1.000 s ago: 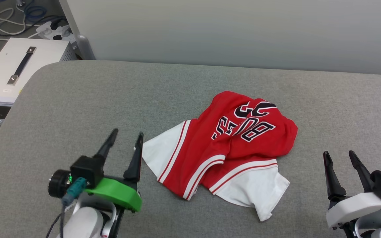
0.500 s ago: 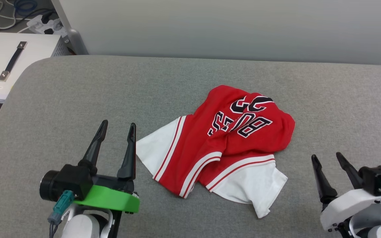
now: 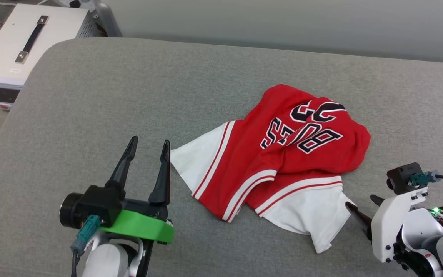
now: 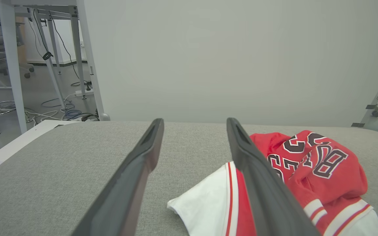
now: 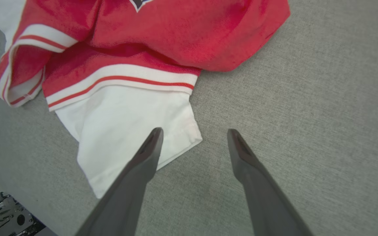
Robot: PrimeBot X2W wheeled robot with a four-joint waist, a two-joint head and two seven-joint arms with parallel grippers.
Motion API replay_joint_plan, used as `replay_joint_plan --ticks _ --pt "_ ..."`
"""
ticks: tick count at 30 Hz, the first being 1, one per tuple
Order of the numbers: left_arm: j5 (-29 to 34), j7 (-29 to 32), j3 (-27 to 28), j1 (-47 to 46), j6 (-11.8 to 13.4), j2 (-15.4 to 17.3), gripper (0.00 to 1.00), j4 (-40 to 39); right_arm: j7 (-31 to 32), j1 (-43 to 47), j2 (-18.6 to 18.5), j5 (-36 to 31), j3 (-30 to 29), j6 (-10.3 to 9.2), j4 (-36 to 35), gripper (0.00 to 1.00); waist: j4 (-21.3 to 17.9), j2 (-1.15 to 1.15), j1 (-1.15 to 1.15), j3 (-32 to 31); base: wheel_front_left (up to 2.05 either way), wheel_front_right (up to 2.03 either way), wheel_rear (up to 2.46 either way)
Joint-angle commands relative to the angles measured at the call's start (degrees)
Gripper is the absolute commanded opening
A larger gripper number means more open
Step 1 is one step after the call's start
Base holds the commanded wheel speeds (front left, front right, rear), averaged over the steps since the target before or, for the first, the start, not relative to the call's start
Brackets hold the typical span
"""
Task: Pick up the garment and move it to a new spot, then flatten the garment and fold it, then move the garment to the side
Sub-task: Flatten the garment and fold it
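A broad grey fabric-covered surface (image 3: 90, 96) spreads ahead, with a pale wall (image 3: 283, 19) behind its far edge. Off its far left corner stands a white box (image 3: 21, 42) with a black handle. The garment (image 3: 283, 165) lies crumpled right of centre, lettering up. The left gripper (image 3: 149, 142), jaws wide and empty, is just beside one white sleeve; the right gripper (image 5: 194, 132), equally spread, has one finger over the other sleeve's hem

Grey fabric-covered table (image 3: 90, 96) before a pale wall (image 3: 283, 23)
A white box (image 3: 10, 57) with a black handle (image 3: 32, 38) stands beside the table's far left corner; cables (image 4: 67, 113) lie on the floor (image 4: 38, 90) beyond.
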Motion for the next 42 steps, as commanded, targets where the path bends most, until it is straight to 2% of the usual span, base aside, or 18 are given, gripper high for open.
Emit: replay_joint_plan --ticks 1,5,13,14,15,16,20,22,26,32,33,37,42 --pt "0.4 -0.3 -0.1 -1.4 -0.3 -0.3 1.00 0.3 1.2 -1.4 -0.1 0.6 0.4 -0.05 0.7 1.00 2.2 0.00 0.00 1.9 0.00 0.00 0.00" --pt "0.5 -0.3 -0.7 -2.1 -0.4 -0.6 1.00 0.5 4.1 -3.4 -0.9 0.2 2.3 -0.05 3.3 1.00 4.1 0.00 0.00 3.4 0.00 0.00 0.00" --pt "0.4 -0.3 -1.0 -2.6 -0.4 -0.9 1.00 0.6 5.8 -4.5 -0.8 -2.2 2.4 -0.05 8.0 1.00 6.4 0.00 0.00 5.0 0.00 0.00 0.00" --pt "0.4 -0.3 -0.9 -2.6 -0.4 -0.9 1.00 0.6 6.0 -4.4 -0.8 -2.4 2.2 -0.05 8.4 0.87 6.4 0.00 0.00 5.1 0.00 0.00 0.00" --pt "0.4 -0.3 -0.9 -2.6 -0.4 -1.0 1.00 0.6 6.1 -4.4 -1.0 -2.7 2.1 -0.05 8.7 0.33 6.5 0.00 0.00 5.1 0.00 0.00 0.00" --pt "0.3 -0.3 -0.9 -2.6 -0.4 -1.0 1.00 0.6 6.1 -4.4 -1.3 -2.9 2.2 -0.05 8.8 0.00 6.4 0.00 0.00 5.2 0.00 0.00 0.00" --pt "0.3 -0.3 -0.8 -2.7 -0.4 -1.0 1.00 1.1 5.7 -4.4 -3.6 -2.5 1.7 -0.05 8.3 0.00 5.9 0.00 0.00 4.7 0.00 0.00 0.00" --pt "0.3 -0.3 -1.2 -2.7 -0.4 -1.0 1.00 1.3 5.6 -4.5 -6.3 -2.5 2.2 -0.05 7.4 0.00 5.5 0.00 0.00 4.3 0.00 0.00 0.00" --pt "0.2 -0.3 -1.6 -2.9 -0.4 -1.0 1.00 1.4 6.1 -5.5 -14.1 -1.5 4.9 -0.05 5.8 0.00 4.5 0.00 0.00 4.4 0.00 0.00 0.00" --pt "-0.1 -0.3 -2.4 -4.0 -0.4 -1.0 1.00 1.3 5.5 -8.6 -27.9 1.7 7.9 -0.05 5.9 0.00 3.8 0.00 0.00 6.1 0.00 0.00 0.00" --pt "-0.2 -0.3 -2.8 -4.8 -0.4 -1.1 1.00 1.1 4.4 -11.0 -34.5 3.0 10.4 -0.05 7.3 0.00 3.9 0.00 0.00 7.4 0.00 0.00 0.00" --pt "-0.3 -0.3 -3.3 -5.5 -0.4 -1.1 1.00 1.2 2.2 -15.0 -41.0 3.3 14.7 -0.05 9.9 0.00 4.5 0.00 0.00 8.8 0.00 0.00 0.00" --pt "-0.5 -0.3 -3.7 -6.2 -0.4 -1.1 1.00 1.5 -1.4 -20.6 -44.8 1.5 21.8 -0.05 14.0 0.00 5.3 0.00 0.00 10.0 0.00 0.00 0.00"
